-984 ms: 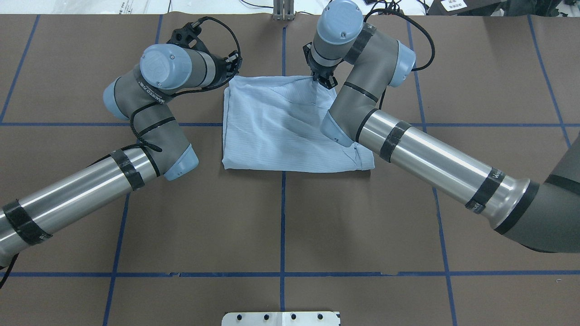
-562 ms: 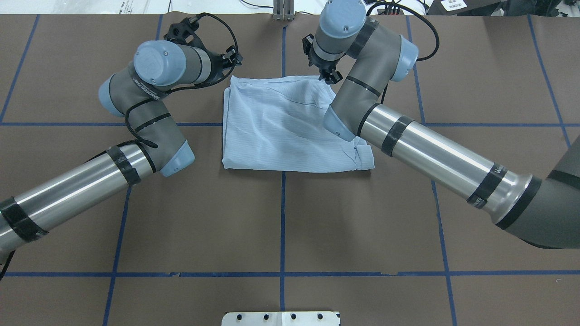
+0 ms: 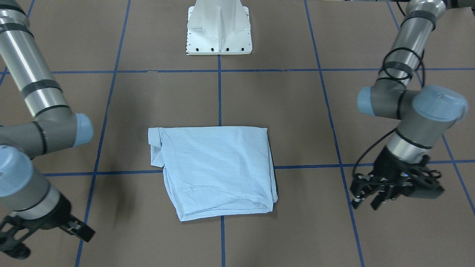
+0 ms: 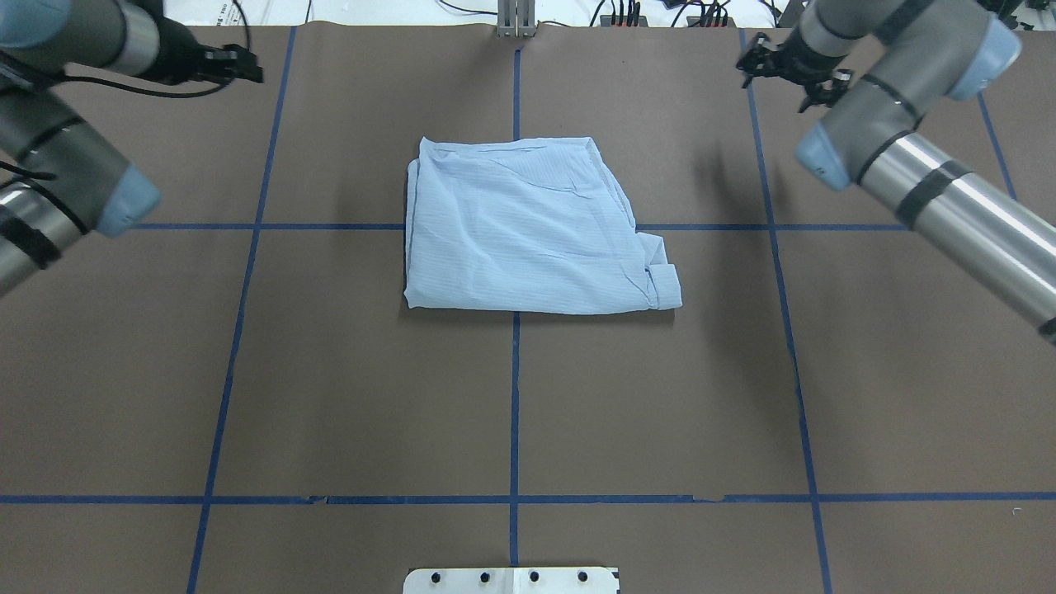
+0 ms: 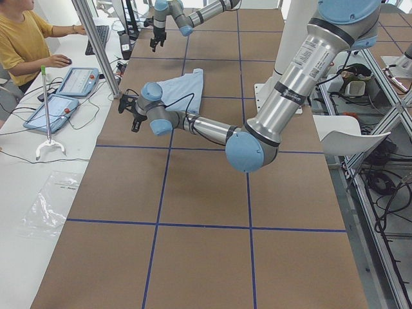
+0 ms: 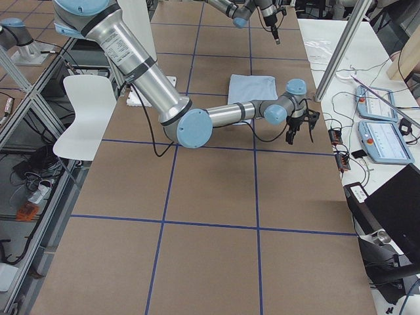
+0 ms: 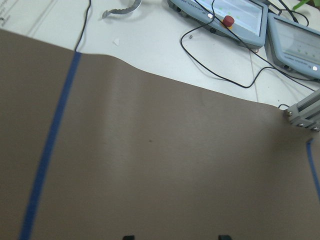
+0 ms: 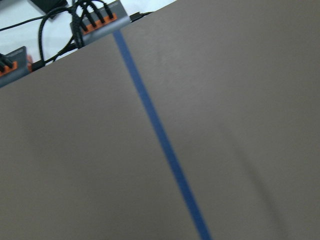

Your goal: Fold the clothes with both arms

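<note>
From behind and above the robot our overhead view looks forward and down on the surface [image 4: 330, 371], while our front view faces back across it toward the white pedestal [image 3: 219, 29], and both hold the folded shirt [image 4: 520, 231] near mid-frame. Our two side views look along the surface from its ends, from farther off, and share that shirt too. Our wrist views sit close over bare brown surface and blue tape lines [image 8: 160, 135], the left reaching grey consoles [image 7: 235, 15] past its edge.
</note>
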Available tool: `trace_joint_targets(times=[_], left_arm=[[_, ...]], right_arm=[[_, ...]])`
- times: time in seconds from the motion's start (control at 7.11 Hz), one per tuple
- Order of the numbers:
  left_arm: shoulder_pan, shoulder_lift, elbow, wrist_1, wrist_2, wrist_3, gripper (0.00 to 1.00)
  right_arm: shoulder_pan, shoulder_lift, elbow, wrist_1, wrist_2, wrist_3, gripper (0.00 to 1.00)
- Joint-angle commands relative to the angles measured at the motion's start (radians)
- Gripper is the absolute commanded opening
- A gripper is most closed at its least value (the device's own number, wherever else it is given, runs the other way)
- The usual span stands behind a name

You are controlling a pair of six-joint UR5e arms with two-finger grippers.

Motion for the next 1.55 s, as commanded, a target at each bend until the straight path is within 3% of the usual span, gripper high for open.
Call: trace_joint_targets(times=[0.0,0.28,0.42,0.56,0.7,0.84,0.98,1.41], left_arm=[[-0.225,0.11,-0.009,0.058,-0.155,0.492,0.64],[-0.429,0.133,-0.006,0.337,-0.225,0.927,0.65],[-0.509,0.131,-0.012,0.503,-0.227,1.066,0.78],[-0.562,0.133,-0.031,0.591,-0.229,1.124,0.82],[-0.588,0.178,-0.095,0.662,-0.241,1.124,0.95],[-0.585,0.334,-0.248,0.687,-0.303,1.109,0.96],[-0.584,0.398,-0.339,0.686,-0.34,1.063,0.99],[-0.582,0.438,-0.328,0.673,-0.338,1.052,0.99]], right_arm=[[0.214,-0.126,0.046,-0.124,0.159,-0.501,1.0],[0.379,-0.297,0.216,-0.373,0.183,-0.968,1.0],[0.447,-0.356,0.239,-0.437,0.191,-1.143,1.0],[0.449,-0.402,0.256,-0.427,0.188,-1.162,1.0],[0.448,-0.401,0.261,-0.427,0.188,-1.156,1.0],[0.448,-0.436,0.317,-0.43,0.205,-1.119,1.0],[0.43,-0.495,0.403,-0.425,0.217,-1.019,1.0],[0.425,-0.594,0.543,-0.425,0.229,-1.001,1.0]])
